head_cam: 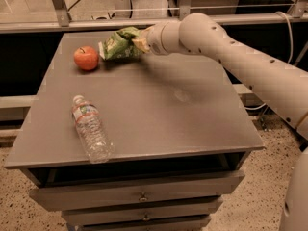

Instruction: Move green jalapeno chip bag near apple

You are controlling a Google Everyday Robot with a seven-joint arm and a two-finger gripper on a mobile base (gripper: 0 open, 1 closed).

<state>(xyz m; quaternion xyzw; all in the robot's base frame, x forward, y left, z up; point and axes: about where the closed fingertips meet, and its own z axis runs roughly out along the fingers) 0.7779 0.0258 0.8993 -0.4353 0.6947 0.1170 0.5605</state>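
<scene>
The green jalapeno chip bag [118, 44] is crinkly green foil with pale markings. My gripper [138, 41] is opening at its right end, low over the far left part of the grey table [159, 114]. The bag's left end is just right of the red-orange apple [86, 58], a small gap apart. The apple sits on the table near the far left corner. My pale arm [231, 52] reaches in from the right.
A clear plastic water bottle [90, 129] lies on its side near the table's front left edge. Drawers [139, 196] sit under the tabletop. A metal rail [96, 23] runs behind the table.
</scene>
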